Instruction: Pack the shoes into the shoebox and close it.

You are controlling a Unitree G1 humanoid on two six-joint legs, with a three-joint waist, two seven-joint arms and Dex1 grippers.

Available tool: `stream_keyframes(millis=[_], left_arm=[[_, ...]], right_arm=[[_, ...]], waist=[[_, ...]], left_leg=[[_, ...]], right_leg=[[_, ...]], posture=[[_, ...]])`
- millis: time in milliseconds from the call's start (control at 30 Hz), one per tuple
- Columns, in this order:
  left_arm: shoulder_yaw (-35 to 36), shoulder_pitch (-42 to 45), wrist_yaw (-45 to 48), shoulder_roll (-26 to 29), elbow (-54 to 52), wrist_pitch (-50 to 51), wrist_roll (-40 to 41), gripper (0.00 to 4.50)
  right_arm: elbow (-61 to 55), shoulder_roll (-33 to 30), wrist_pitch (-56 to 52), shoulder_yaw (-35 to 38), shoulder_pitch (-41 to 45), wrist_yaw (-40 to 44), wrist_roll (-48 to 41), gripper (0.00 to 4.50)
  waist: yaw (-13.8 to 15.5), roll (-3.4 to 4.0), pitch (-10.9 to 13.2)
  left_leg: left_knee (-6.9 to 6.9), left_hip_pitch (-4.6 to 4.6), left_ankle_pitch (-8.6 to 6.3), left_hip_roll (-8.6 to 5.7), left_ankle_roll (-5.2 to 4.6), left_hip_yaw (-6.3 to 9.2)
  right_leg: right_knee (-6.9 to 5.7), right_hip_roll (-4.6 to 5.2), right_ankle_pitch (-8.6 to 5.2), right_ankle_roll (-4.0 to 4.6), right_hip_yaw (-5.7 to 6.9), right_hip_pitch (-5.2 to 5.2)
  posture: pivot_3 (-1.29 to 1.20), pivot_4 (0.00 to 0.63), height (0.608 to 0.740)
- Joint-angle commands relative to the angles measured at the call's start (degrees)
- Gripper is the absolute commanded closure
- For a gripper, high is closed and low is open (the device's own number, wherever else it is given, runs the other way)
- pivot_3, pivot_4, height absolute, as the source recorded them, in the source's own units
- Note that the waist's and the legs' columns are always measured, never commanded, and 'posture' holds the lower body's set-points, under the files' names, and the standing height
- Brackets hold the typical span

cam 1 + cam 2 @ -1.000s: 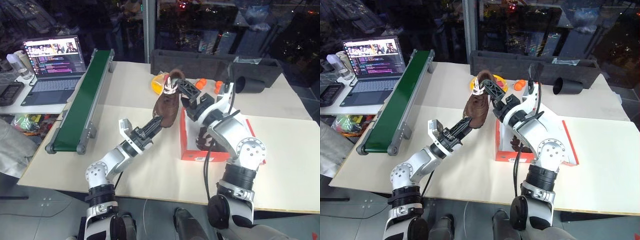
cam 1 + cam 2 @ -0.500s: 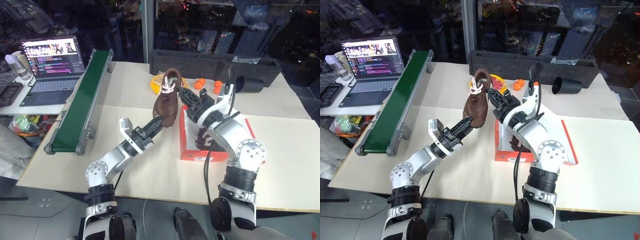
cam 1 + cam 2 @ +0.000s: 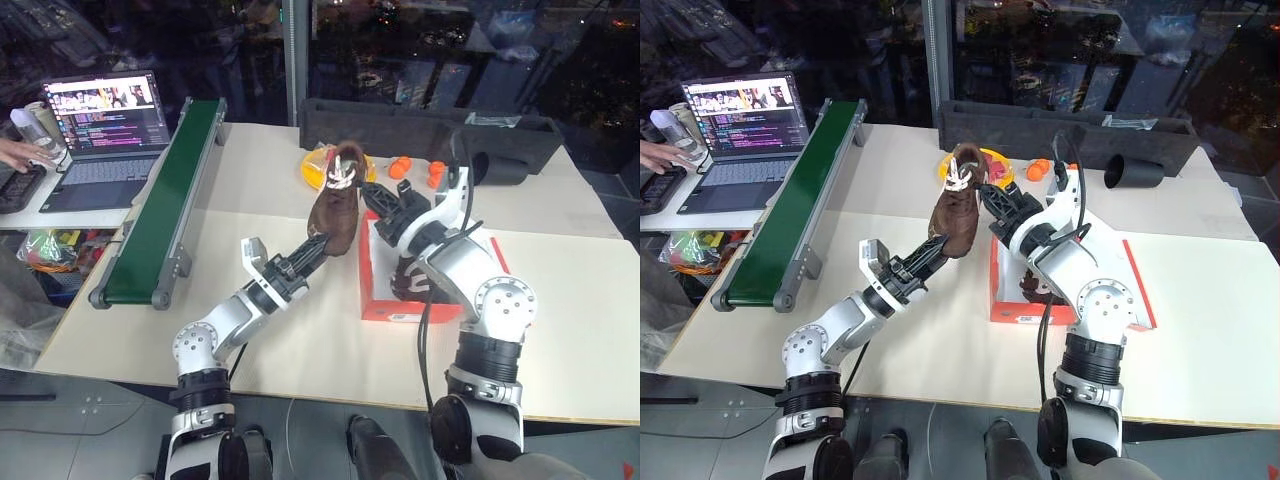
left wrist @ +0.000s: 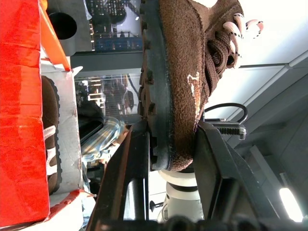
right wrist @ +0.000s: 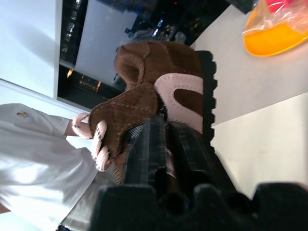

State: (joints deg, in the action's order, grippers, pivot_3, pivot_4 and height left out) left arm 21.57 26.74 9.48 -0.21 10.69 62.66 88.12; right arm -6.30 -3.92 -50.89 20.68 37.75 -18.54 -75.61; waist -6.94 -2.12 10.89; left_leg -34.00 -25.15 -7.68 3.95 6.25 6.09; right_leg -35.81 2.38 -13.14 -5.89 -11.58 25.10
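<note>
Left eye view — shoebox label, perhaps unreadable

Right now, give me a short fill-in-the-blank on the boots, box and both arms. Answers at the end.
1. The left gripper is shut on the toe of a brown ____, held up in the air.
2. The other boot lies inside the ____ box.
3. The right gripper meets the raised boot near its ____ end.
4. The long conveyor has a ____ belt.

Missing words: boot; red; heel; green

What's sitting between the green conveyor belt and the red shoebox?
In the left eye view, the brown boot hangs there, held up by the left gripper; beneath it the table is bare.
</note>
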Motion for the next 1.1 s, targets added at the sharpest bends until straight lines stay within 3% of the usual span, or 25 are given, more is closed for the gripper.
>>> stream_keyframes(millis=[33, 233, 567, 933, 1100], left_arm=[[-0.7, 0.1, 1.1, 0.8, -1.5, 0.5, 1.8, 3.26], [-0.6, 0.7, 2.8, 3.5, 0.8, 2.6, 3.0, 3.26], [-3.3, 2.5, 3.7, 6.1, 4.6, 9.9, 8.7, 3.26], [-4.5, 3.8, 3.3, 6.0, 6.3, 9.5, 8.3, 3.26], [-5.2, 3.4, 3.4, 6.3, 5.5, 9.6, 8.2, 3.26]], right_arm=[[-1.3, -3.3, -0.5, 1.7, 0.1, -0.4, -3.4, 1.99], [5.3, -9.4, -1.0, 6.1, -0.2, -1.2, -9.0, 0.04], [9.3, -8.8, -2.0, 5.0, 0.7, 0.0, -19.2, 0.04], [1.7, -8.5, -2.0, -0.8, 0.2, 0.8, -28.7, 0.04], [1.0, -9.1, -1.5, -2.8, -0.4, 0.6, -28.9, 0.04]], waist=[[0.0, 0.00, 0.0], [0.0, 0.00, 0.0], [-0.1, 0.01, 0.0], [0.0, 0.01, 0.0], [0.0, 0.01, 0.0]], left_leg=[[0.00, -0.01, 0.00, 0.00, 0.00, 0.00], [-0.01, -0.01, 0.00, 0.00, 0.00, 0.00], [0.00, -0.02, 0.00, 0.00, -0.01, 0.00], [0.02, -0.03, 0.00, 0.00, -0.01, 0.00], [0.01, -0.03, 0.01, 0.00, -0.01, 0.00]], right_leg=[[0.01, 0.00, 0.00, 0.01, 0.00, 0.00], [0.01, 0.00, -0.02, 0.04, -0.01, 0.01], [0.00, 0.00, -0.02, 0.05, -0.01, 0.02], [0.02, 0.00, -0.02, 0.04, -0.01, 0.04], [0.02, 0.00, -0.02, 0.05, 0.00, 0.04]], posture=[[0.00, 0.150, 0.740], [0.00, 0.150, 0.740], [0.00, 0.150, 0.740], [0.00, 0.150, 0.740], [0.00, 0.150, 0.740]])
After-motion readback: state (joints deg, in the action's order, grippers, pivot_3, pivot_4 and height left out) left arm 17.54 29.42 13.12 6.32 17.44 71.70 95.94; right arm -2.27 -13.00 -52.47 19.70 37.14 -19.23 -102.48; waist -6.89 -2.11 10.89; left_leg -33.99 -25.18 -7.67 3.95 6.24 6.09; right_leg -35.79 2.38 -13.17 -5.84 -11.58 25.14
